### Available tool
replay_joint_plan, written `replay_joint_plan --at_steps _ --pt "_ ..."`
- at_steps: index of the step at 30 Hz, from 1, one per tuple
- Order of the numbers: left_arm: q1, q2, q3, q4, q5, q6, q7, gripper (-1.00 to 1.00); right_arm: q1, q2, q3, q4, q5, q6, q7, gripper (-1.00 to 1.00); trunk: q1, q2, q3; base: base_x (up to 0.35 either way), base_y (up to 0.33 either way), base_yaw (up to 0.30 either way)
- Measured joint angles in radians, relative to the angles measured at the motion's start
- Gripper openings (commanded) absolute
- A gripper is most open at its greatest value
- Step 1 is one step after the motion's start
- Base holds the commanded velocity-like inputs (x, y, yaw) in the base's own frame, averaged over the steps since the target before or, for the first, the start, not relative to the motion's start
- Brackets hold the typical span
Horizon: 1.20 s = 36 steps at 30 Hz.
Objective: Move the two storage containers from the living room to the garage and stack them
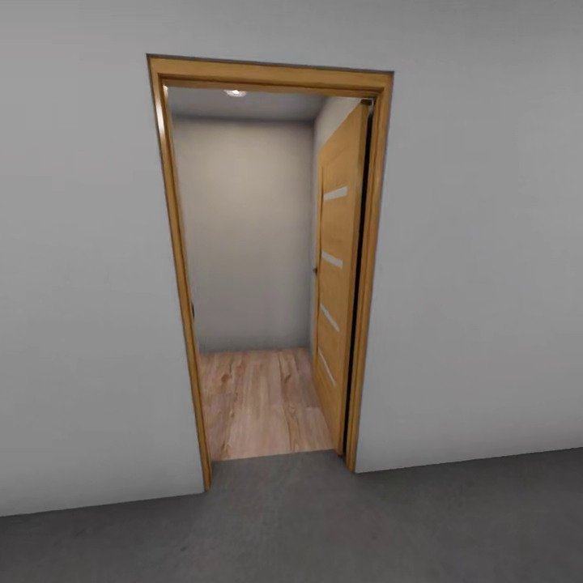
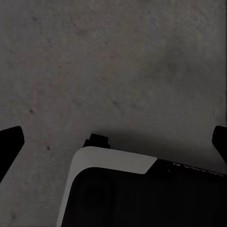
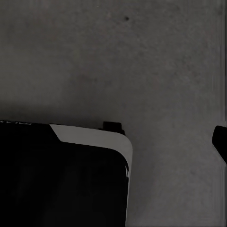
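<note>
Head view, one open wooden door (image 1: pixel 338 275), grey floor (image 1: pixel 324 526), left end effector (image 2: pixel 113 142) wide, right unclear.

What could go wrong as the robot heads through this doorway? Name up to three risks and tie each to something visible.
1. The door frame leaves a narrow opening; the base or an arm might clip it.
2. The open door stands just inside on the right, narrowing the passage further.
3. The flooring changes at the threshold from grey floor to wood planks; any lip there could jolt the wheels, though none is clearly visible.
</note>
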Motion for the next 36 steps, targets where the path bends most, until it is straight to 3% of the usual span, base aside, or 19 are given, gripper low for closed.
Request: replay_joint_plan --at_steps 36 --pt "0.000 0.000 0.001 0.000 0.002 0.000 0.000 1.00 0.000 0.000 0.000 0.000 -0.001 0.000 0.000 1.00 0.000 0.000 0.000 0.298 -0.136 0.000"
